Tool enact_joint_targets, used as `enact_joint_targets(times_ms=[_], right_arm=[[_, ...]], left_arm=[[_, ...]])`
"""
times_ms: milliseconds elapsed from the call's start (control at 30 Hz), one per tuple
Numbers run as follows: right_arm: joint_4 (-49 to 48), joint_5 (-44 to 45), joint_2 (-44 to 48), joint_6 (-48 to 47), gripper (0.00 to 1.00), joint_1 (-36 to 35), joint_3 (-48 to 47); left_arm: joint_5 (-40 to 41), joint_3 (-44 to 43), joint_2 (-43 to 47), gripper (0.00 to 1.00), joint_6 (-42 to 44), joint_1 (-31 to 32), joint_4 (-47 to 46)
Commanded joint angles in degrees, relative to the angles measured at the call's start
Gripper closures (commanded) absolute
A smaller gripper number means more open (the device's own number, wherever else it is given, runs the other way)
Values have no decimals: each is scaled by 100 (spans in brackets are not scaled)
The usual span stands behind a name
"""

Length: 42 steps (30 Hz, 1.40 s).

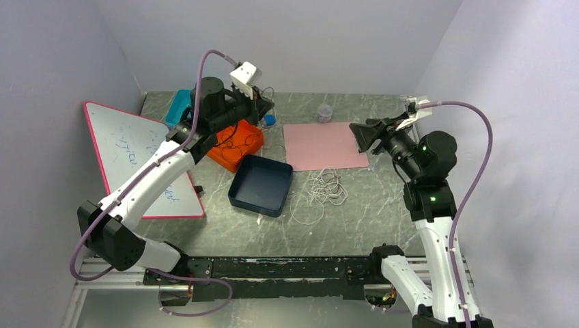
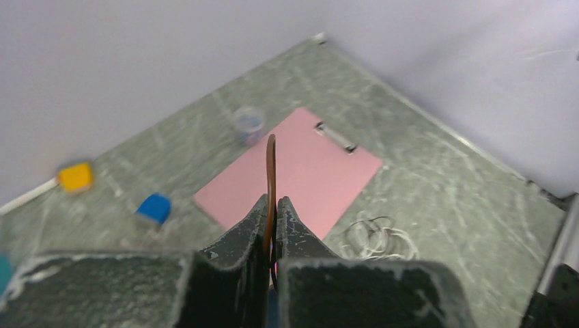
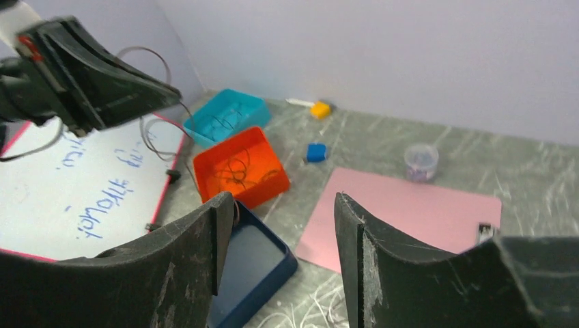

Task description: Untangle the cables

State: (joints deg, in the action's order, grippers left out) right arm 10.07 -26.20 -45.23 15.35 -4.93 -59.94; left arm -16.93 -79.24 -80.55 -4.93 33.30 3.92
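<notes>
My left gripper is shut on a thin dark brown cable and holds it up over the orange bin. In the right wrist view the cable hangs from it in loose loops towards that bin, where more dark cables lie. A small tangle of white cables lies on the table in front of the pink clipboard, also seen in the left wrist view. My right gripper is open and empty, raised above the clipboard's right edge.
A dark blue bin stands left of the white tangle, with a teal bin behind the orange one. A whiteboard lies at the left. A small cup, a blue block and a yellow block sit near the back wall.
</notes>
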Motion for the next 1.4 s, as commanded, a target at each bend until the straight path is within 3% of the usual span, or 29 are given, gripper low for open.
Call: enact_joint_targets(times_ms=[0, 300, 733, 1167, 1367], right_arm=[[273, 451, -31, -50, 41, 17, 218], [257, 314, -65, 86, 41, 11, 648], [366, 273, 25, 2, 40, 18, 929], [475, 257, 3, -103, 40, 16, 950], [453, 208, -43, -72, 40, 18, 982]], left_arm=[[821, -58, 38, 93, 41, -568, 694], [1464, -176, -752, 93, 46, -1581, 879], [1688, -449, -2125, 93, -34, -2203, 473], [1329, -839, -3162, 93, -61, -2327, 641], [669, -1005, -3537, 93, -62, -2328, 878]])
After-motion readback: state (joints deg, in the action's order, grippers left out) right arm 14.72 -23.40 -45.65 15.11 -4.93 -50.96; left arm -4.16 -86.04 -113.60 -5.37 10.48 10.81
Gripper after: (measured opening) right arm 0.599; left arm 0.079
